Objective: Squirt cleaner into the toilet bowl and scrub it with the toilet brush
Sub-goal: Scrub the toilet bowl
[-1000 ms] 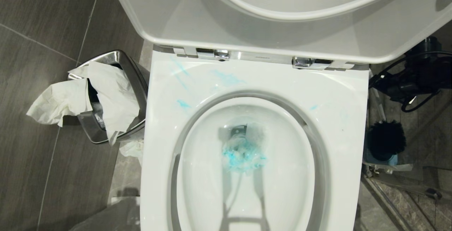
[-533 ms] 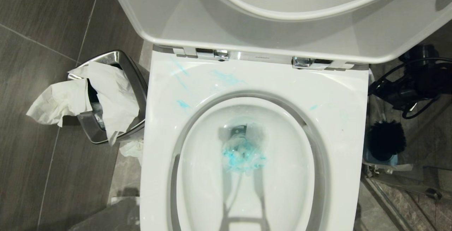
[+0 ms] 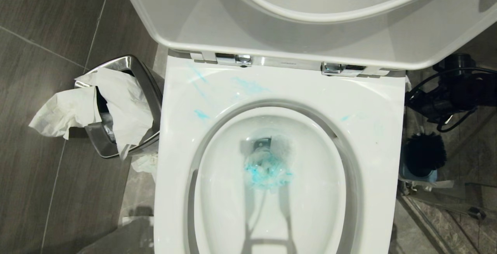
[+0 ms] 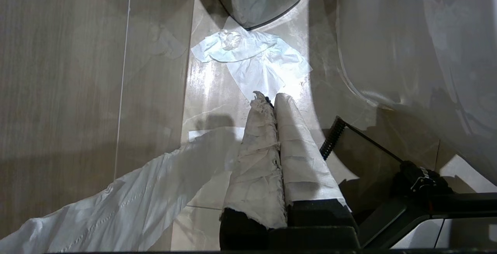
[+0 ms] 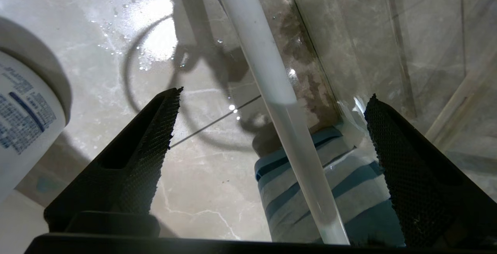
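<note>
The toilet bowl (image 3: 372, 114) stands open with seat and lid raised. Turquoise cleaner (image 3: 266, 170) clouds the water, and thin smears of it mark the back of the rim. To the right of the toilet, the toilet brush (image 3: 424, 153) shows its black bristle head above a blue holder. My right arm (image 3: 456, 89) hangs just behind it. In the right wrist view the brush's white handle (image 5: 268, 75) runs between the fingers of my open right gripper (image 5: 274, 94), which do not touch it. My left gripper (image 4: 270, 98) is shut on nothing, low over the floor.
A steel waste bin (image 3: 149, 91) stuffed with white paper stands left of the toilet. Loose tissue (image 4: 252, 54) lies on the floor ahead of the left gripper. A white labelled bottle (image 5: 23, 129) stands near the right gripper. The grey-and-blue striped holder (image 5: 349, 184) lies below the handle.
My right arm beside the toilet has shifted a little lower and closer to the brush. The bowl, the cleaner and the bin look the same.
</note>
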Motion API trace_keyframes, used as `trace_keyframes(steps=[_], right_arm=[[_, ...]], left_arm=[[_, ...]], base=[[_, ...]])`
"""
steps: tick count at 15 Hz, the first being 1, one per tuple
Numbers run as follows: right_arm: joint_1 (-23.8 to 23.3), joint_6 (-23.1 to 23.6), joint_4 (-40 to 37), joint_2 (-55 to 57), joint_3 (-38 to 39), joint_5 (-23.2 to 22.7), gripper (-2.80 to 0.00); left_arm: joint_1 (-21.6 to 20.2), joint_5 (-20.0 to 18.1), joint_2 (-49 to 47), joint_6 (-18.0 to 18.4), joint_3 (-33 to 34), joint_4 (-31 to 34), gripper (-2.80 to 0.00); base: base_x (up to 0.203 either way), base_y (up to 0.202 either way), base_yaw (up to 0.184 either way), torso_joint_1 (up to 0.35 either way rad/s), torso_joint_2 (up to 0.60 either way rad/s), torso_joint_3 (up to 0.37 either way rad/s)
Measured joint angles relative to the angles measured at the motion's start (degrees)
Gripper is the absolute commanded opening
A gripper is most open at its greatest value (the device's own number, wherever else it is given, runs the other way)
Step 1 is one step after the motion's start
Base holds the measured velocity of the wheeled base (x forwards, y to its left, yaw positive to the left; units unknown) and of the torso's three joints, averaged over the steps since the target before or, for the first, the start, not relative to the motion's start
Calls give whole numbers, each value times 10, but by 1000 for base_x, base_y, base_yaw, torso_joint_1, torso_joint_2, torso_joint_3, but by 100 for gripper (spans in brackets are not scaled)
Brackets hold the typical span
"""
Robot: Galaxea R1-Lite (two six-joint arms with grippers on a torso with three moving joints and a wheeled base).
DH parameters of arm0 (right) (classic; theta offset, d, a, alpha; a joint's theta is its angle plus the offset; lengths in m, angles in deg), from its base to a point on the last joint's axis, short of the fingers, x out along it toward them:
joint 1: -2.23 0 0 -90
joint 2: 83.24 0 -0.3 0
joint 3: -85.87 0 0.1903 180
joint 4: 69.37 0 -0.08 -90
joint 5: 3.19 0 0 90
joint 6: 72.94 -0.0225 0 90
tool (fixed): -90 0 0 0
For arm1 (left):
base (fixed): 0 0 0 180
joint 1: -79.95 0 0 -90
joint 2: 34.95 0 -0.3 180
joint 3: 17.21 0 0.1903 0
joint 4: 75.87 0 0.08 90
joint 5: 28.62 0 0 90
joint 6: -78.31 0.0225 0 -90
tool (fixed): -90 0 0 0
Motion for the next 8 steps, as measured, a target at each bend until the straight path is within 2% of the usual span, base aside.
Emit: trace_keyframes(steps=[8], right_arm=[[0, 2, 0, 28, -43, -3, 0]], left_arm=[[0, 0, 0, 0, 0, 0, -280]], base=[[0, 0, 0, 0, 0, 0]])
